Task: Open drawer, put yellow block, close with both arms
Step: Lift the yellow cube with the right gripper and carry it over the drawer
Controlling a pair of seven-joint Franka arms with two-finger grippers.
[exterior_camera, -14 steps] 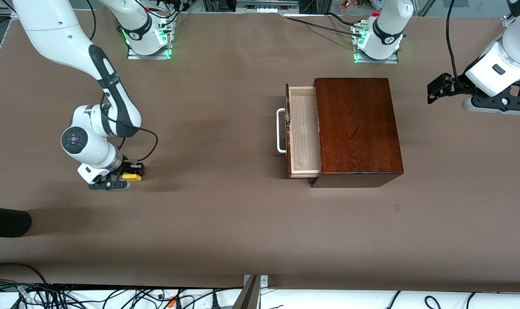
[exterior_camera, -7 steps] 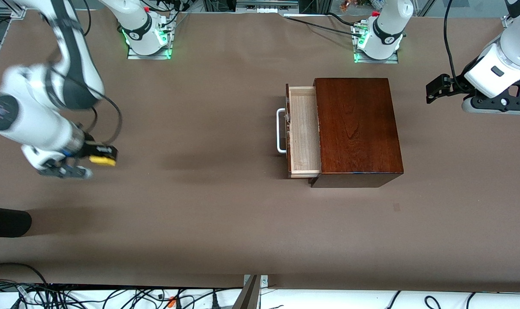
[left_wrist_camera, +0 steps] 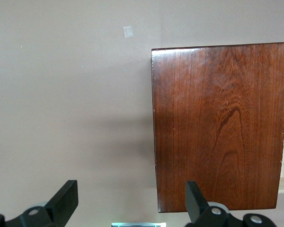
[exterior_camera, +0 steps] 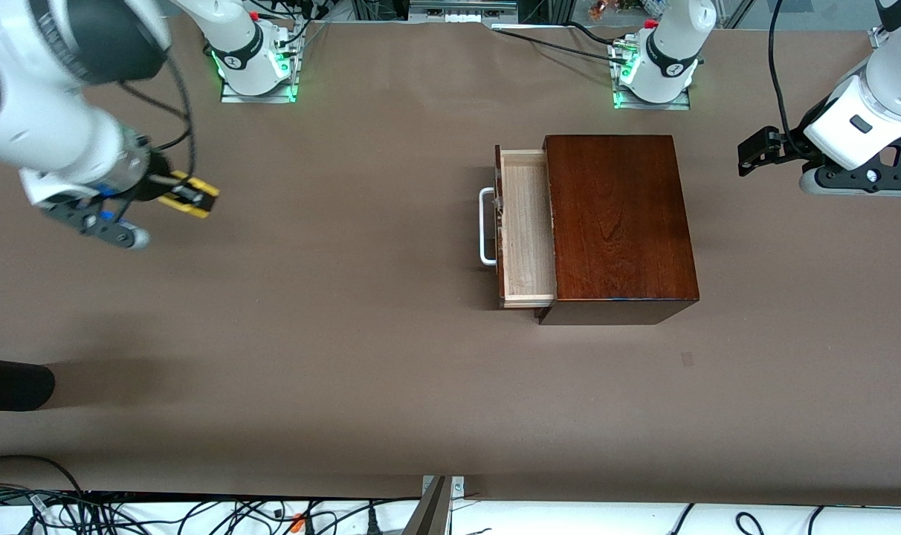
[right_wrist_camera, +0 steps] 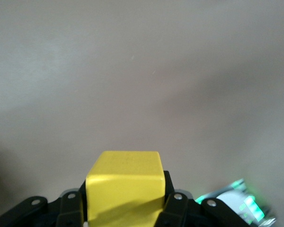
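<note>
Yellow block sits tight between my right fingers, which squeeze it from both sides. My right gripper is up in the air over the brown table, at the right arm's end. My left gripper hangs in the air at the left arm's end of the table, just past the edge of the dark wooden box. Its two fingers are spread wide apart with nothing between them, and that arm waits. My drawer is pulled out of the box toward the right arm's end, so its pale wood inside shows. Its white handle sticks out at the front. Well apart from the drawer is my block
</note>
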